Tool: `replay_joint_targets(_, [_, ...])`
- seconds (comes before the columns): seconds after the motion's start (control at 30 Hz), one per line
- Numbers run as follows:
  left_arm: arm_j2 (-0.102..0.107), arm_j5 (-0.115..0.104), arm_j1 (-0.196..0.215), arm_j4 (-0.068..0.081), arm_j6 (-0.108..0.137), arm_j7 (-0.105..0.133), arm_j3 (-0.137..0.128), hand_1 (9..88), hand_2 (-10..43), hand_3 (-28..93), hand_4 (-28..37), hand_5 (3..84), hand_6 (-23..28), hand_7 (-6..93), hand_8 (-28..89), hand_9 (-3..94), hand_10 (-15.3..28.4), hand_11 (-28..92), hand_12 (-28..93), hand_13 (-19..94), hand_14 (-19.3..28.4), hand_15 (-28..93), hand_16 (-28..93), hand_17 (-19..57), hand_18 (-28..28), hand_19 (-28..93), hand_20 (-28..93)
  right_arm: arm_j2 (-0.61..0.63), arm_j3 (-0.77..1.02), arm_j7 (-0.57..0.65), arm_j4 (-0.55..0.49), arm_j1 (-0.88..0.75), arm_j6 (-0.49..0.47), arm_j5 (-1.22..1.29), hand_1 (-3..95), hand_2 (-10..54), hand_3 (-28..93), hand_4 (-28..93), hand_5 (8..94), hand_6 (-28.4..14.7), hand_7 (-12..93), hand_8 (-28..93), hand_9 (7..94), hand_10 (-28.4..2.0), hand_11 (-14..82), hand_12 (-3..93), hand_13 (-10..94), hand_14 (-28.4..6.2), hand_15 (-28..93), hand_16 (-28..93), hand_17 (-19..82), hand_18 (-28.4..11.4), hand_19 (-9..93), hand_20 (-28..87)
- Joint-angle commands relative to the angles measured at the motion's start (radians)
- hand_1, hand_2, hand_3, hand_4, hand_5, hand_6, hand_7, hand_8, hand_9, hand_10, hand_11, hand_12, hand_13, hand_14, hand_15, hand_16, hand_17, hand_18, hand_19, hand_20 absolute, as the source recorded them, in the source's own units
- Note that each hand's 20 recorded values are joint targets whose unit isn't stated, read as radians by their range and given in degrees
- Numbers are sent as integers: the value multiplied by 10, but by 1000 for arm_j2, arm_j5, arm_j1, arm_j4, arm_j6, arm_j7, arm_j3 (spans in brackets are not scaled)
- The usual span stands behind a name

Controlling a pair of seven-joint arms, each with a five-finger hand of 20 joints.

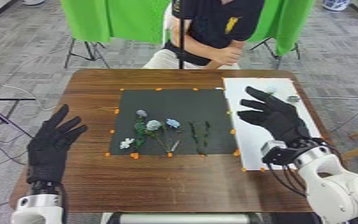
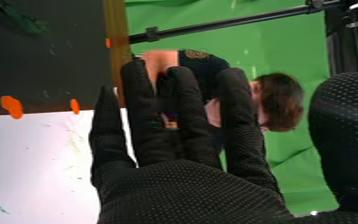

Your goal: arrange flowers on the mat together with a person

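In the head view my left hand (image 1: 51, 145) is open over the table's left side, left of the dark mat (image 1: 162, 100). My right hand (image 1: 278, 117) is open above the white sheet at the right; in the right wrist view the right hand (image 2: 193, 192) has its fingers straight with nothing held. On the mat lie a pale blue flower (image 1: 153, 125), a smaller blue flower (image 1: 173, 123), a purple-grey flower (image 1: 141, 113), a white flower (image 1: 127, 143) and thin green stems (image 1: 206, 132). Two small pale flowers (image 1: 293, 99) lie on the sheet's far part.
The white sheet (image 1: 254, 162) runs along the right side of the brown table (image 1: 184, 187). Orange tape pieces (image 1: 135, 156) mark the mat's edge. A dark vertical pole (image 1: 182, 45) stands beyond the far edge, with green cloth (image 1: 95, 20) behind.
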Motion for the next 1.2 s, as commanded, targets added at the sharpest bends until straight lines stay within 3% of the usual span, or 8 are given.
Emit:
replay_joint_targets(0.03, [2, -24, 10, 9, 12, 21, 11, 125, 103, 737, -283, 358, 40, 114, -92, 373, 175, 218, 101, 277, 260, 457, -62, -92, 235, 466, 168, 51, -2, 23, 2, 55, 50, -113, 184, 30, 811, -276, 427, 31, 140, -117, 455, -140, 87, 158, 367, -190, 296, 195, 18, -224, 489, 228])
replay_joint_targets(0.33, [14, -34, 4, 10, 22, 45, 22, 126, 100, 738, -283, 359, 41, 114, -91, 372, 175, 218, 100, 277, 260, 456, -63, -92, 235, 466, 169, 203, -29, 77, 48, 191, 179, -334, 222, 2, 814, -257, 457, 19, 168, -126, 498, -160, 197, 167, 422, -172, 448, 151, 69, -228, 580, 266])
replay_joint_targets(0.53, [15, -32, 5, 6, 27, 43, 24, 125, 99, 739, -283, 358, 41, 116, -92, 372, 175, 220, 101, 277, 261, 456, -63, -92, 236, 467, 170, 303, -175, 182, 164, 399, 281, -492, 226, -6, 817, -252, 466, 13, 172, -128, 512, -161, 239, 168, 447, -165, 518, 136, 89, -232, 614, 282])
replay_joint_targets(0.9, [20, -28, -11, 7, 24, 42, 33, 129, 99, 739, -283, 356, 41, 118, -93, 373, 175, 222, 101, 277, 260, 457, -63, -92, 235, 468, 170, 402, -427, 342, 412, 709, 221, -803, 242, -27, 820, -249, 462, 15, 176, -128, 510, -155, 261, 167, 455, -161, 556, 119, 96, -236, 626, 285])
replay_joint_targets(1.2, [12, -22, -19, 6, 20, 31, 25, 130, 97, 742, -283, 353, 41, 118, -93, 372, 175, 223, 100, 277, 260, 458, -64, -92, 235, 468, 169, 373, -499, 435, 534, 771, 57, -1068, 268, -54, 821, -248, 462, 21, 189, -132, 491, -145, 246, 161, 450, -150, 544, 109, 102, -244, 624, 279])
